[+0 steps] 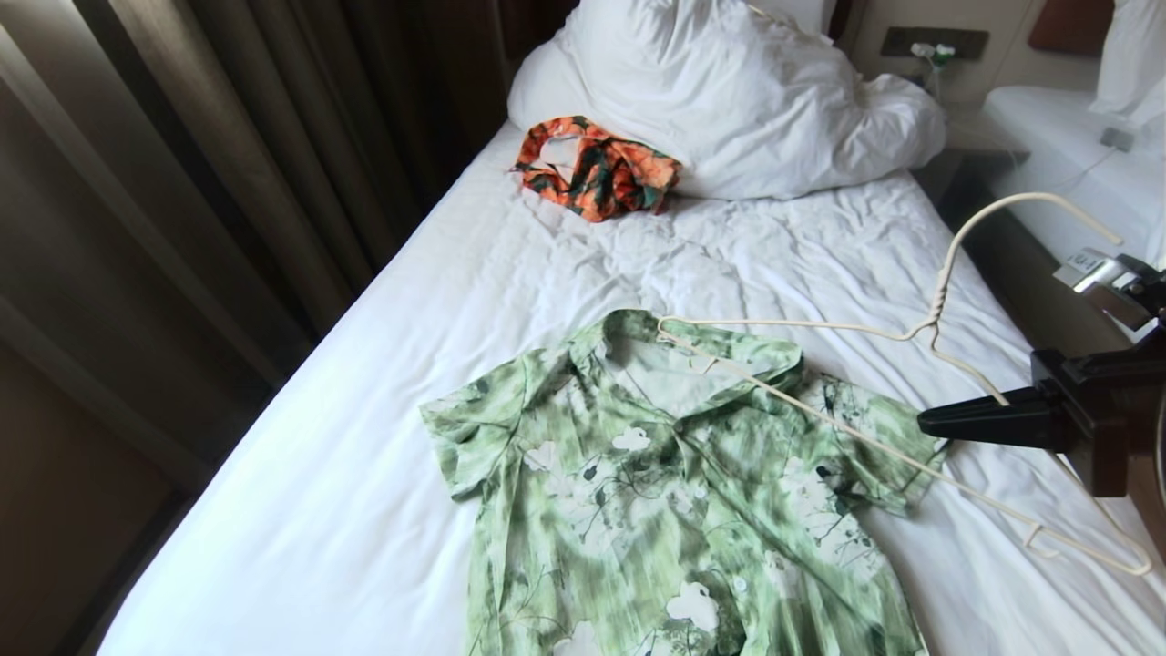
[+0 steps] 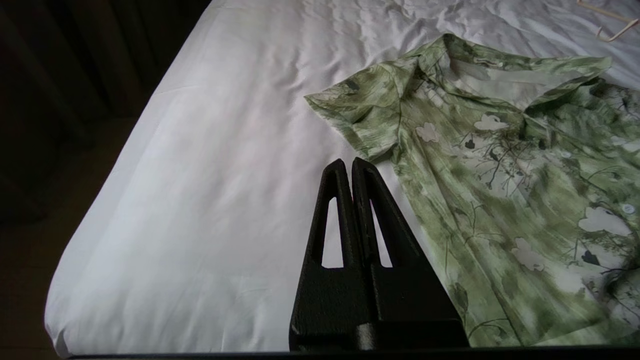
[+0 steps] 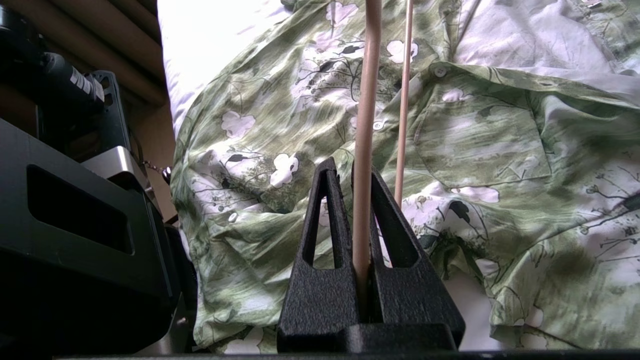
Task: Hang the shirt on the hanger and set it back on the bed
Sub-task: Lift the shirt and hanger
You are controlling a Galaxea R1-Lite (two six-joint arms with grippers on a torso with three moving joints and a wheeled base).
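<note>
The green flowered shirt (image 1: 656,492) lies flat, front up, on the bed (image 1: 364,437), collar toward the pillow. My right gripper (image 1: 929,424) reaches in from the right, shut on a slanted wire of the cream hanger (image 1: 820,330). The hanger's far corner rests at the open collar and its hook curves up to the right. In the right wrist view the gripper (image 3: 350,167) clamps the hanger wire (image 3: 367,90) above the shirt (image 3: 475,130). My left gripper (image 2: 348,162) is shut and empty over bare sheet (image 2: 225,175), close to the shirt's sleeve (image 2: 360,110). A hanger corner (image 2: 612,31) shows beyond.
An orange-and-dark-green garment (image 1: 597,169) lies against the bunched white duvet (image 1: 729,91) at the head of the bed. Dark curtains (image 1: 228,137) run along the left side. A second white bed (image 1: 1075,155) stands at the right, across a narrow gap.
</note>
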